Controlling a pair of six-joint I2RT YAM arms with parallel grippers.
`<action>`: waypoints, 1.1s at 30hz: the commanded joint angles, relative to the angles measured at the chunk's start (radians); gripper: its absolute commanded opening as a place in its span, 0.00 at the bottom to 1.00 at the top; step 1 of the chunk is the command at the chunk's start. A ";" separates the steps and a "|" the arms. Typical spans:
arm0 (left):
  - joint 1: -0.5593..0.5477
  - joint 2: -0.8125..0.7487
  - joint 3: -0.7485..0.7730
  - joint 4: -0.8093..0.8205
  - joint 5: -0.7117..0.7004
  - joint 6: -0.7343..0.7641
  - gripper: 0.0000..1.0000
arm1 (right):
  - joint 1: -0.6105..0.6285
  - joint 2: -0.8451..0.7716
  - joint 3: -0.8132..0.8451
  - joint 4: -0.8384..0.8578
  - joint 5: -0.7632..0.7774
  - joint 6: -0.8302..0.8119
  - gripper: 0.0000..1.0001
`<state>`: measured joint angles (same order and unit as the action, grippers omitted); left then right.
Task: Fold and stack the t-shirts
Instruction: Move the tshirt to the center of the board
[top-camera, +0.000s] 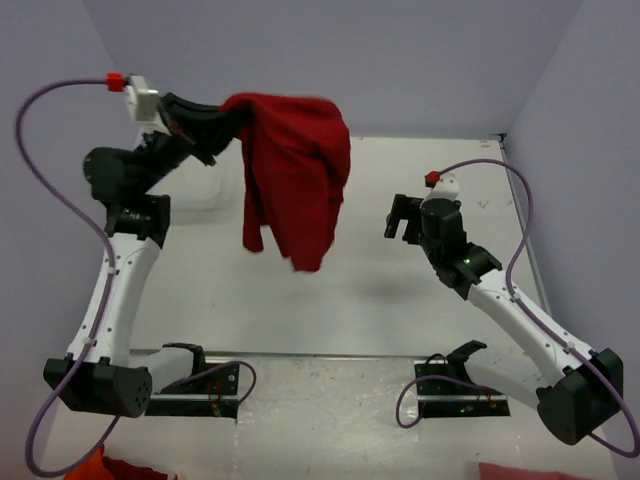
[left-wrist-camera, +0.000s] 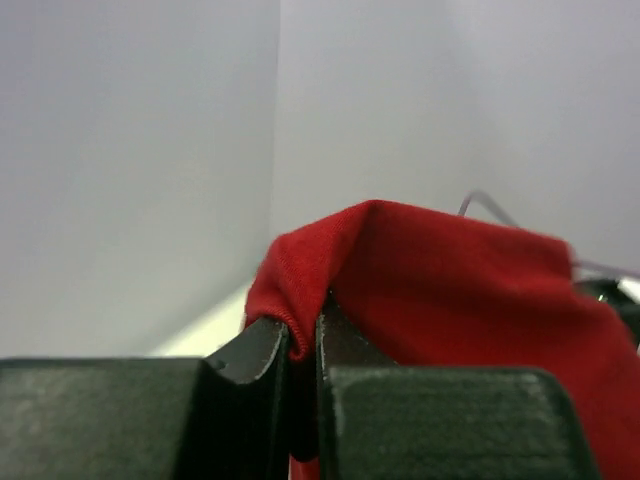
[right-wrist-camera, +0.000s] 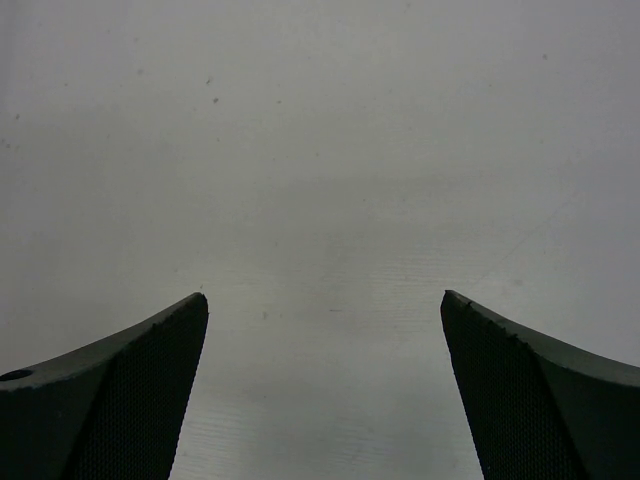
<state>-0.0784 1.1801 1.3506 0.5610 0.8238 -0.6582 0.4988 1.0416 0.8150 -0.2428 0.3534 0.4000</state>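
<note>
A dark red t-shirt (top-camera: 295, 175) hangs in the air over the back of the table, bunched and draping down. My left gripper (top-camera: 225, 120) is raised high and shut on its top edge; in the left wrist view the cloth (left-wrist-camera: 450, 290) is pinched between the two black fingers (left-wrist-camera: 250, 360). My right gripper (top-camera: 403, 217) is open and empty, low over the bare table to the right of the shirt. In the right wrist view its two fingertips (right-wrist-camera: 180, 330) stand wide apart with only table between them. No neck label shows.
The white table (top-camera: 400, 300) is bounded by lilac walls at back and sides. Red cloth (top-camera: 110, 468) lies at the bottom left edge, and a pinkish-red piece (top-camera: 530, 470) at the bottom right. The arm bases (top-camera: 200, 385) sit at the near edge.
</note>
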 joint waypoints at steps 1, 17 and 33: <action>-0.078 0.095 -0.204 -0.068 -0.037 -0.003 0.09 | 0.006 -0.026 0.079 -0.032 0.013 0.010 0.99; -0.153 0.374 -0.090 -0.419 -0.326 0.133 1.00 | 0.141 0.129 0.127 -0.142 -0.268 0.026 0.99; -0.221 -0.005 -0.472 -0.829 -0.607 0.154 0.85 | 0.167 0.595 0.285 -0.075 -0.291 0.031 0.77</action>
<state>-0.3016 1.2297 0.9054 -0.2173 0.2405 -0.5098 0.6666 1.5894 1.0004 -0.3450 0.0826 0.4469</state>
